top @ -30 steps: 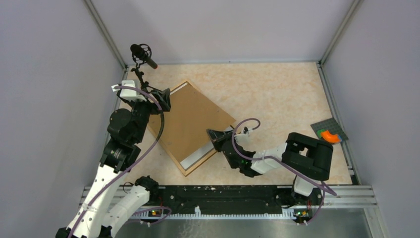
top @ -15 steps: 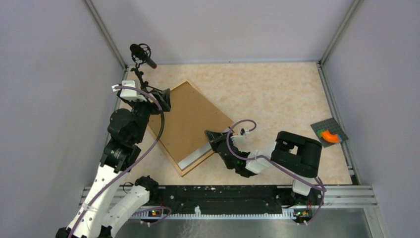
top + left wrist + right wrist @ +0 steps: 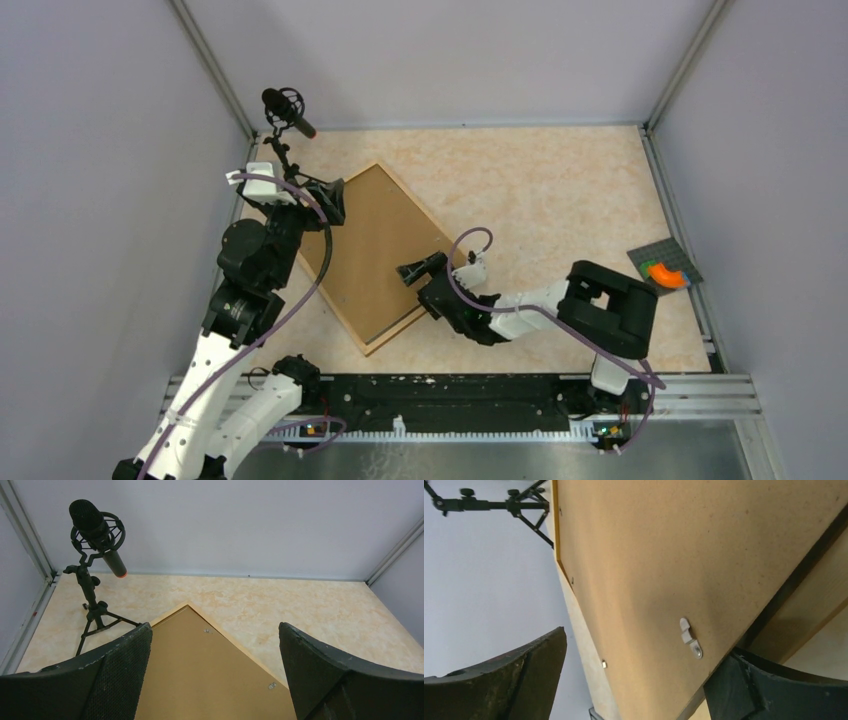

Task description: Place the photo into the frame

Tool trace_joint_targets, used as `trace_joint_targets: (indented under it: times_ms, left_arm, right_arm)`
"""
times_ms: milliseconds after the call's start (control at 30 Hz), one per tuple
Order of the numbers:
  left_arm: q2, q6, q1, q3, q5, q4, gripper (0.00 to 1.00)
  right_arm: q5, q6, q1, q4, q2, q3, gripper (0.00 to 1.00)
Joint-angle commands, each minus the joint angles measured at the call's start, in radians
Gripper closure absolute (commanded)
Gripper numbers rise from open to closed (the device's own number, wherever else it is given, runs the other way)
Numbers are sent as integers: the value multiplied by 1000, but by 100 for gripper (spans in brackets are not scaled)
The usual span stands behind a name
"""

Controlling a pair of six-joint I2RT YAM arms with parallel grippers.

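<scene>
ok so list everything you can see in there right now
frame: 1, light wood, lying back up, mid-left on the table
backing board: 1, brown, set in the frame's back
clips: several, small, grey, along the board's edges
photo: none in view
microphone: 1, black with an orange band, far left corner
tripod: 1, black, under the microphone
plate: 1, grey, at the table's right edge
orange piece: 1, on the plate
table: 1, beige, marbled
walls: pale grey, on three sides
left hand: black, open, over the frame's far left edge
right hand: black, open, at the frame's near right edge
</scene>
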Motion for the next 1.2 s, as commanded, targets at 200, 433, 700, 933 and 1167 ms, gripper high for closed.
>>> trace_joint_targets:
  times_ms: [200, 433, 700, 933, 1167]
  left_arm:
    - [5, -16, 6, -9, 28, 48, 1]
    - [12, -21, 8, -9, 42, 47, 1]
    - [37, -24, 12, -14, 42, 49, 1]
    - [46, -28, 12, -15, 50, 48, 1]
    - [46, -28, 13, -15, 51, 49, 1]
  right_arm:
    - [-93, -106, 24, -861, -193, 223, 1]
    - [-130, -245, 23, -1155, -138, 313, 1]
    - [-114, -290, 21, -922, -105, 228, 13]
    - [-100, -226, -6, -1041, 36, 320, 14]
    - [-133, -213, -15, -1146, 113, 387, 16]
